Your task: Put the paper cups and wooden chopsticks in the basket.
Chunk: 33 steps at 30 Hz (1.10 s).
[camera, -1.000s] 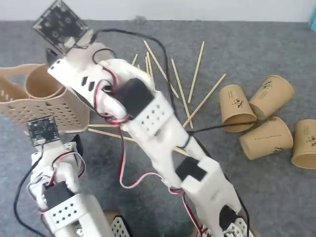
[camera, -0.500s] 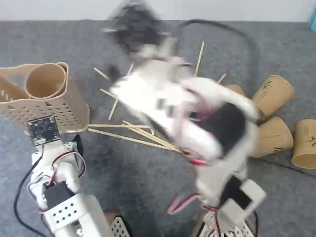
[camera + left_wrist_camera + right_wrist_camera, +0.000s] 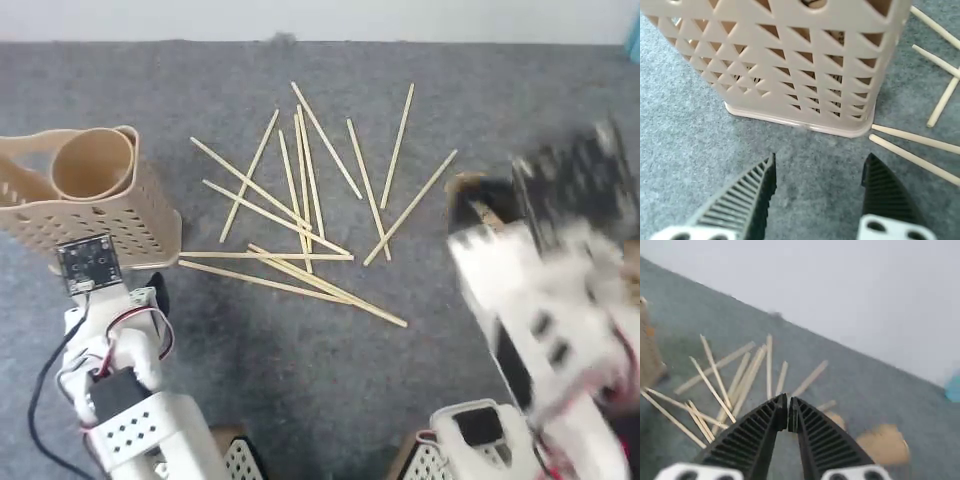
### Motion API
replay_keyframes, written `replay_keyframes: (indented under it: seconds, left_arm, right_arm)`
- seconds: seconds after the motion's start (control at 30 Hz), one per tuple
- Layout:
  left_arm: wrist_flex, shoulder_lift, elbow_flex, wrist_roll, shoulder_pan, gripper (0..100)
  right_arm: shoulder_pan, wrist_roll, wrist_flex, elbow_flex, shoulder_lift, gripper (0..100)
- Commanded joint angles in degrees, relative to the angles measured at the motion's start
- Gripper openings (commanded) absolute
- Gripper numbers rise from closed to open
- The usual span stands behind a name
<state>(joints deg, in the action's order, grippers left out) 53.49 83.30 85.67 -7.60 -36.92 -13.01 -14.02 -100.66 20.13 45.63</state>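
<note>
Right claw (image 3: 788, 412), pressed together and empty, at the right of the counter (image 3: 300, 400) close by the loose paper cups (image 3: 884, 444), which it stands nearer than the spread left claw (image 3: 817, 172) facing the basket (image 3: 110, 225) at the left; wooden chopsticks (image 3: 300, 190) lie between, long axes mostly near-to-far.

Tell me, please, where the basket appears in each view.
High view: basket at the left edge, a paper cup inside.
Left wrist view: its lattice wall just beyond the open left gripper.
Right wrist view: a tan sliver past the chopsticks, probably it.
Shared landmark: the scattered chopsticks.
</note>
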Motion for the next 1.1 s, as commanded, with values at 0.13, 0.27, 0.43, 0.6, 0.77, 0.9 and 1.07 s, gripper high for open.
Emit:
replay_keyframes:
  seconds: [0.13, 0.27, 0.43, 0.6, 0.77, 0.9, 1.07]
  left_arm:
    - [-1.49, -0.53, -1.01, 0.26, 0.26, 27]
    - [-1.49, -0.53, -1.01, 0.26, 0.26, 27]
    - [-1.58, -0.53, -0.92, 0.26, 0.26, 27]
    - [-1.67, -0.53, -0.92, 0.26, 0.26, 27]
    - [-1.76, -0.53, -0.92, 0.35, 0.35, 27]
    - [-1.76, -0.53, -0.92, 0.35, 0.35, 27]
    - [-1.67, -0.53, -0.92, 0.26, 0.35, 21]
  right_arm:
    - [18.15, -7.03, 5.85, -29.36, 10.68, 3.2]
    - [25.98, -7.65, 13.76, -37.54, 5.05, 2.8]
    - [34.59, -7.47, 21.32, -36.66, -8.13, 2.6]
    - [42.15, -7.47, 26.51, -30.95, -24.92, 2.6]
    - [43.82, -7.30, 27.47, -21.63, -41.36, 2.6]
    - [45.05, -4.57, 22.02, -9.14, -49.89, 2.6]
    - [47.34, -4.75, 16.66, 0.18, -61.05, 2.6]
